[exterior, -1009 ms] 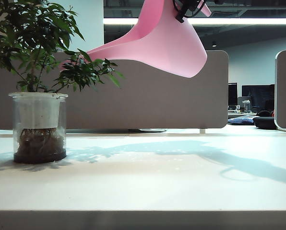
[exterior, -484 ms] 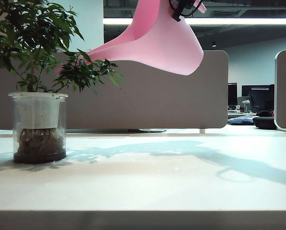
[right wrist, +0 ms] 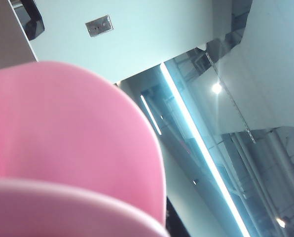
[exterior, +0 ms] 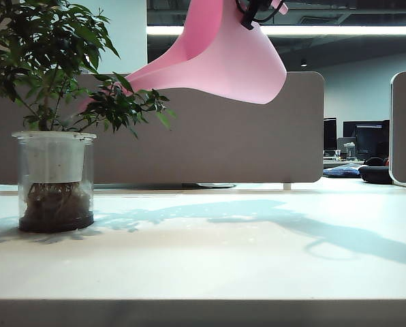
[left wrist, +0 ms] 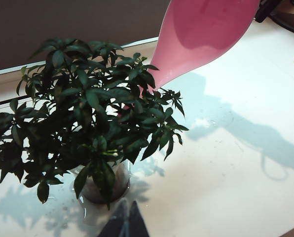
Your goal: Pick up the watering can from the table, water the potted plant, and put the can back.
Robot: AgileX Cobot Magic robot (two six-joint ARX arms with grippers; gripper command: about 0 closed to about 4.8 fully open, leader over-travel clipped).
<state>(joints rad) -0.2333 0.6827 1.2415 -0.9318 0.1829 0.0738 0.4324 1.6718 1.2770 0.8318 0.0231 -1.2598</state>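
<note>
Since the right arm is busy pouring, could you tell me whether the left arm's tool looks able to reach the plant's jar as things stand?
Probably yes: the left tool hangs high beside the potted plant, with only the plant's leaves between it and the jar. The watering can hangs off to the right, out of its way.

The bushy potted plant (exterior: 53, 136) in its clear jar stands near the broad pale table's (exterior: 257, 272) left edge. The tall pink plastic watering can (exterior: 223, 61) hangs tilted above the table, its spout reaching among the leaves; a grey partition panel (exterior: 244, 136) stands behind.
</note>
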